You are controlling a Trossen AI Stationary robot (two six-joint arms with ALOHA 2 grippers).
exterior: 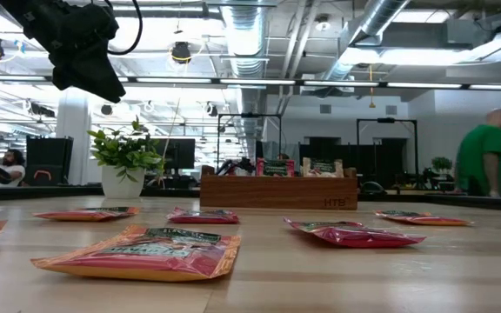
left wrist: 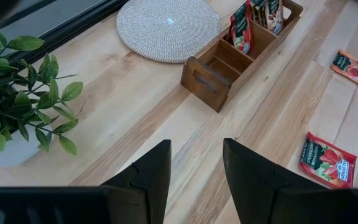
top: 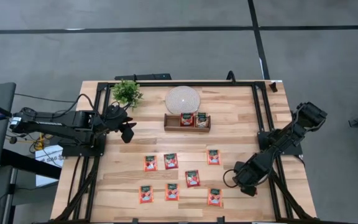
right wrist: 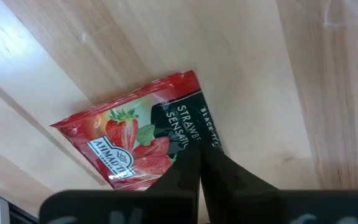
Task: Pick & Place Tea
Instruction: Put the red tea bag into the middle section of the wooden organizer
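Note:
Several red strawberry tea packets lie flat on the wooden table, among them one (top: pixel 192 178) near the middle. A wooden box (top: pixel 187 122) at the far side holds two more packets upright. My right gripper (top: pixel 240 180) is over the table's near right part and is shut on nothing, just above a tea packet (right wrist: pixel 135 143). In the high view that packet is hidden under the gripper and is not the one at the near edge (top: pixel 214 197). My left gripper (left wrist: pixel 194 149) hovers open above bare wood beside the plant, touching nothing. My right gripper has its two empty fingers shut over the tea packet's dark printed end (right wrist: pixel 188 146), coming from above and pointing down. The rest of the packet spreads out past the fingertips (right wrist: pixel 185 165). I cannot tell whether it is lifted at all or still lying on the wood.
A potted plant (top: pixel 127 93) stands at the far left corner, close to my left gripper (top: pixel 128 130). A round woven mat (top: pixel 183 99) lies behind the box. Black frame rails (top: pixel 263 112) run along both table sides. Bare wood lies between the box and the packets.

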